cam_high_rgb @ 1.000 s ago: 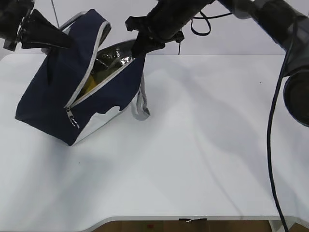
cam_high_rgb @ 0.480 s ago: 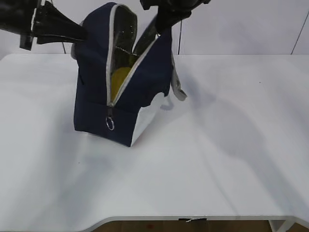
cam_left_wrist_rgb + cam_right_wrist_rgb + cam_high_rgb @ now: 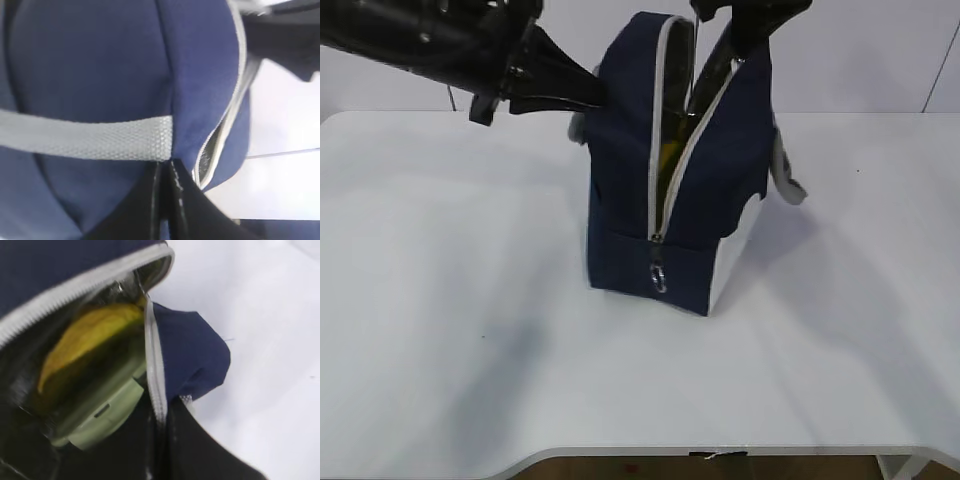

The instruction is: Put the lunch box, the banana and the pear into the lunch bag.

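Standing upright, navy lunch bag (image 3: 695,200) unzipped, banana (image 3: 82,342) inside.

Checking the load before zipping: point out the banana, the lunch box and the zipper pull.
banana (image 3: 87,337), right wrist view, its yellow side.
lunch box (image 3: 102,415), right wrist view, green lid.
zipper pull (image 3: 659,278), exterior view, metal ring.

Navy lunch bag (image 3: 620,180) with grey zipper (image 3: 672,170), yellow banana (image 3: 85,342), sage-green lunch box (image 3: 102,412) lid, white table (image 3: 470,350).

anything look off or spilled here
Nothing spilled. The lunch bag stands upright on the table, zipper open, with the banana and lunch box inside. Both grippers pinch its top edges; the pear isn't visible.
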